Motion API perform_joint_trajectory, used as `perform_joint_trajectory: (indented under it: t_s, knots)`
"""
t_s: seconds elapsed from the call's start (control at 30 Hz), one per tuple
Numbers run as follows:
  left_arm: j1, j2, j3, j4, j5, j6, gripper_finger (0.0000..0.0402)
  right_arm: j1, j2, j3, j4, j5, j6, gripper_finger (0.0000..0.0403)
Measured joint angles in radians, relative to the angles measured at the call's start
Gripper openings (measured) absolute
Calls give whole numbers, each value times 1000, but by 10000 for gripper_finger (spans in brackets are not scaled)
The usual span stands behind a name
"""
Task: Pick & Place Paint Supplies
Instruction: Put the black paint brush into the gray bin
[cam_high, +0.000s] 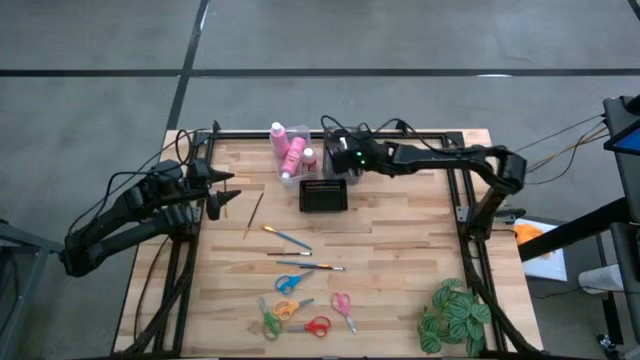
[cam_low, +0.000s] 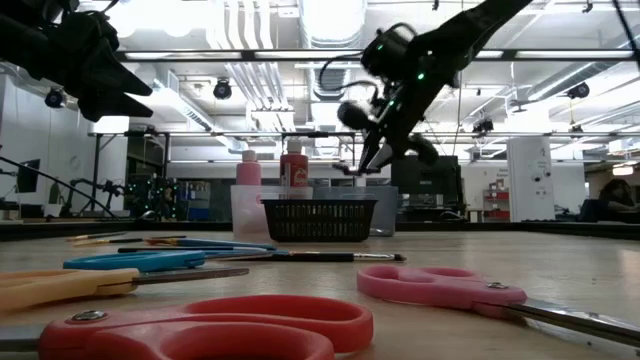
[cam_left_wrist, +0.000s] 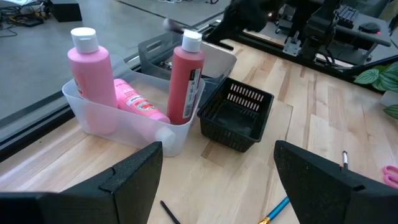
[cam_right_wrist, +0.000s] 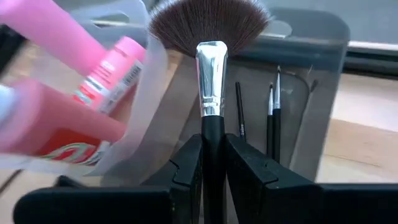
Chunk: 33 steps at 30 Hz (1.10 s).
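A fan brush is clamped in the right gripper at upper centre of the high view, over the grey bin (brushes already inside). Next: lowering, release. Left gripper is spread, empty, at left.

The table was of pale wood strips, smooth and matt. The bottles were glossy pink plastic with white plastic caps, standing in a clear, frosted plastic bin. The basket was black plastic mesh. The fan brush had soft dark bristles, a polished metal ferrule and a glossy black handle. The scissors had smooth plastic handles.
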<state>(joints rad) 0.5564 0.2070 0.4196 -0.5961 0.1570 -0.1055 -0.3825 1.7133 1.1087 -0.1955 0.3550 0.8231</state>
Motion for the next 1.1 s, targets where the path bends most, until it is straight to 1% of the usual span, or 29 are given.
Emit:
perform_joint_trajectory:
  t_s: [0.1,0.2,0.43,0.53,1.0,1.1]
  knots:
    - [0,0,0,0,0,0,311,-5,50,48,-81,-4,9,56]
    - [0,0,0,0,0,0,311,-14,91,73,-116,-12,-10,56]
    - [0,4,0,0,0,0,311,-45,143,78,-113,-75,-4,56]
    - [0,5,0,0,0,0,311,-54,148,72,-108,-98,8,56]
    - [0,5,0,0,0,0,311,-59,148,66,-103,-95,4,57]
    - [0,5,0,0,0,0,311,-59,147,65,-87,-94,8,69]
